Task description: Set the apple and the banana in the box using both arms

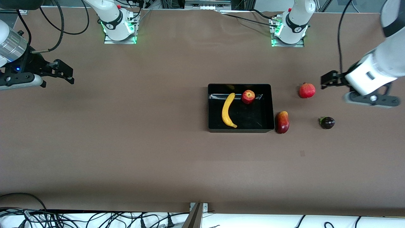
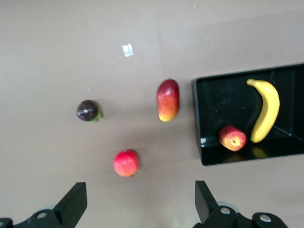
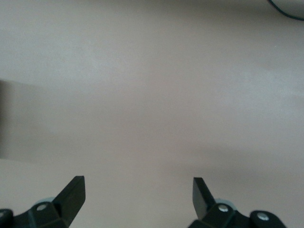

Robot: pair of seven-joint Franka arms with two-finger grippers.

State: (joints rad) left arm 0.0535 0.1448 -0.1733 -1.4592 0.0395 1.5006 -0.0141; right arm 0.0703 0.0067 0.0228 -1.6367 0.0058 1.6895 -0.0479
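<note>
Mango is pretty much the closest thing to the front camera, lying on the brown bench right up against the box wall on the left arm's end. A small dark purple fruit sits at the mango's 3 o'clock in the front view, well apart from it. A pomegranate rests at about the mango's 1 o'clock, farther from the camera.

Both task fruits are in the black box. Banana lies on the box floor, running lengthwise from the wall farther from the camera toward the nearer one. Apple sits at the banana's 1 o'clock, close to the wall farther from the camera, just beside the banana's upper end.

Left gripper hangs over the bench near the pomegranate, at its 3 o'clock, jaws spread wide with nothing between them. Right gripper waits over bare bench way out at the right arm's end, jaws spread too and holding nothing.
</note>
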